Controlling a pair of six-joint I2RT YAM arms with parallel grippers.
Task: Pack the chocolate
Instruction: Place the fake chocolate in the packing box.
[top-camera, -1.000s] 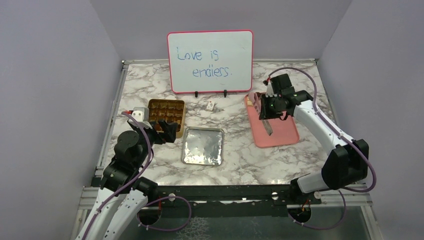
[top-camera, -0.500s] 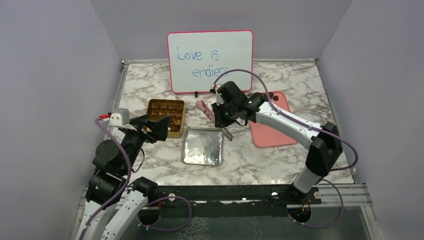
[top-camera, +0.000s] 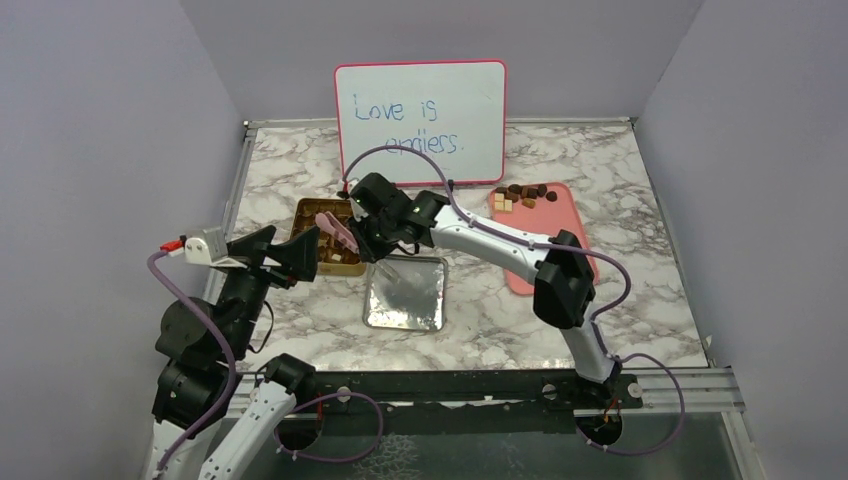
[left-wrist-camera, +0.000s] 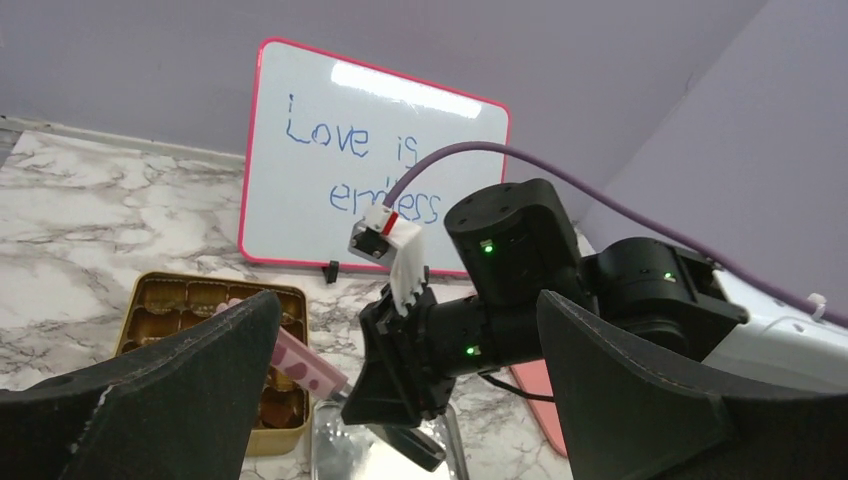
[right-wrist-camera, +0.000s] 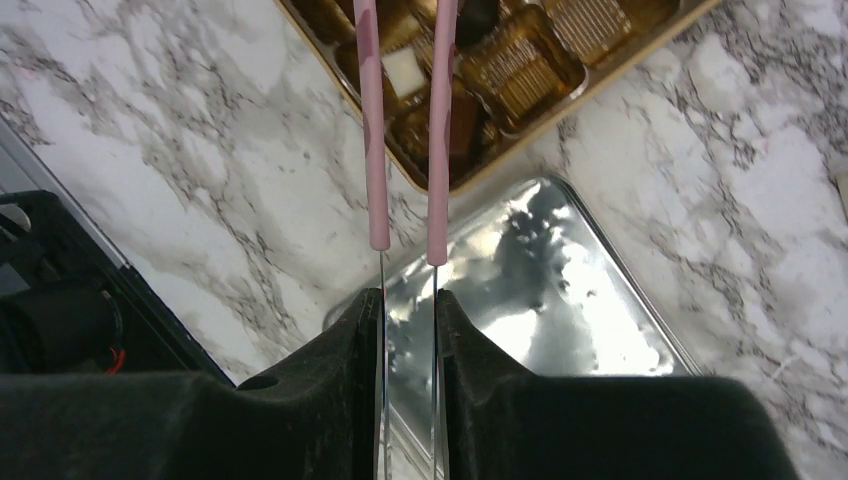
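Marble tabletop (right-wrist-camera: 700, 150), tin (right-wrist-camera: 520, 65) partly hidden by tongs (right-wrist-camera: 373, 150) (pink).

Plain lilac walls (top-camera: 90, 150) enclose a white, grey-veined marble-look bench (top-camera: 650, 300) on three sides, lit evenly, perhaps from overhead

Even lt, tray (top-camera: 415, 305) glare, prob. overhead
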